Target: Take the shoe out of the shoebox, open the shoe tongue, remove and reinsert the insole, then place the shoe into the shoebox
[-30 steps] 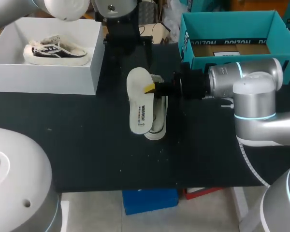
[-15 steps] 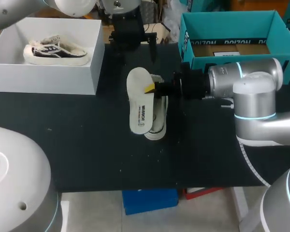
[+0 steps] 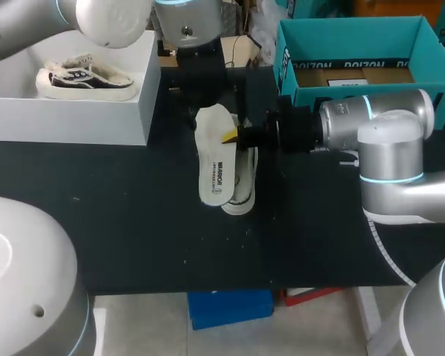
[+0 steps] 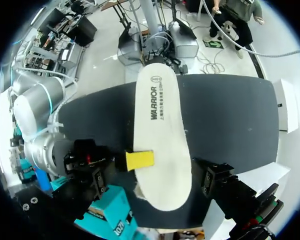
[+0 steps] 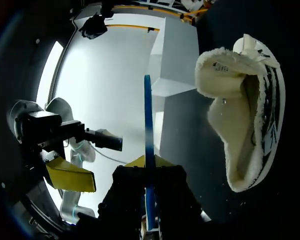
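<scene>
Your right pincer (image 3: pixel 233 136) is clamped on the white insole (image 3: pixel 213 159), one yellow tip pressed flat on the insole's top face at its 3 o'clock edge, nearer the 12 o'clock end than the middle. In the right wrist view the insole shows edge-on, running straight out from between the tips. In the head view the insole is near the middle of the counter (image 3: pixel 133 215), its length running 12 to 6. The shoe (image 3: pixel 243 182) lies on the counter beneath it, showing only along the insole's 3 to 5 o'clock side. From the right wrist, the shoe sits beside the pincer with its fleecy opening turned toward it. Your left pincer (image 3: pixel 202 95) hangs at the insole's 12 o'clock end, looking down the insole's length; it is wide open. The white shoebox (image 3: pixel 74 119) stands at 10 o'clock on the counter with a second shoe (image 3: pixel 81 78) inside. A teal box (image 3: pixel 285 59) stands at 2 o'clock.
</scene>
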{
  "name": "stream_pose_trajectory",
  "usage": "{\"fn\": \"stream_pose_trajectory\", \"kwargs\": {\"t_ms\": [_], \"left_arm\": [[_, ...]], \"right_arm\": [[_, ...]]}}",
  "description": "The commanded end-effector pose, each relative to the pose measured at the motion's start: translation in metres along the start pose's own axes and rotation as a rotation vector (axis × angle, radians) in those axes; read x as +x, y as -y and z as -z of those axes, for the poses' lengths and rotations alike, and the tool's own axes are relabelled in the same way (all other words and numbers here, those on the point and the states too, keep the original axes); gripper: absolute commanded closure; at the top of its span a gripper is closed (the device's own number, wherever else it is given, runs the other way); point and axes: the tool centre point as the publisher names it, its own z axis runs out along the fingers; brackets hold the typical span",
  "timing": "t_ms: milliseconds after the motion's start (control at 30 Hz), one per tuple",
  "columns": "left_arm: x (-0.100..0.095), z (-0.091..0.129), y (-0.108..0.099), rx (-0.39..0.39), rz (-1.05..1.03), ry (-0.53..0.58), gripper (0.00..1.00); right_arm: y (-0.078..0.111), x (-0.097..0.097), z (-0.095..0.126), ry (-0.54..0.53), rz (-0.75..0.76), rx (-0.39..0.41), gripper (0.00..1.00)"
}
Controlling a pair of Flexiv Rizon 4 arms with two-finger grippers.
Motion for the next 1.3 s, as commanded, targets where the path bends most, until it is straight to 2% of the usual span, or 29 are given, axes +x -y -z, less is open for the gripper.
{"fn": "stream_pose_trajectory", "kwargs": {"t_ms": [33,233,367,467,567,667,733,767,833,900,967,1000,1300], "left_arm": [[0.008,-0.01,0.039,-0.043,0.012,0.03,0.0],[0.009,-0.015,0.073,-0.047,0.026,0.045,0.0],[0.01,-0.015,0.087,-0.073,0.016,0.081,0.0],[0.011,-0.012,0.093,-0.104,-0.008,0.186,0.0],[0.013,-0.009,0.096,-0.138,-0.033,0.325,0.0],[0.016,-0.005,0.1,-0.176,-0.075,0.527,0.0],[0.019,-0.005,0.102,-0.18,-0.1,0.681,0.0],[0.022,-0.005,0.103,-0.177,-0.12,0.801,0.0],[0.024,-0.005,0.105,-0.176,-0.149,0.917,0.0],[0.027,-0.002,0.107,-0.17,-0.192,1.147,0.0],[0.029,-0.002,0.108,-0.159,-0.214,1.272,0.0],[0.03,-0.002,0.107,-0.141,-0.237,1.303,0.0],[0.03,-0.002,0.107,-0.141,-0.237,1.303,0.0]], "right_arm": [[0.0,0.0,-0.002,0.001,0.0,-0.003,1.0],[0.0,0.0,-0.002,0.001,0.0,-0.003,1.0],[0.0,0.0,-0.002,0.001,0.0,-0.003,1.0],[0.0,0.0,-0.002,0.001,0.0,-0.003,1.0],[0.0,0.0,-0.002,0.001,0.0,-0.003,1.0],[0.0,0.0,-0.002,0.001,0.0,-0.003,1.0],[0.0,0.0,-0.002,0.001,0.0,-0.003,1.0],[0.0,0.0,-0.002,0.001,0.0,-0.003,1.0],[0.0,0.0,-0.002,0.001,0.0,-0.003,1.0],[0.0,0.0,-0.002,0.001,0.0,-0.003,1.0],[0.0,0.0,-0.002,0.001,0.0,-0.003,1.0],[0.0,0.0,-0.002,0.001,0.0,-0.003,1.0],[0.0,0.0,-0.002,0.001,0.0,-0.003,1.0]]}}
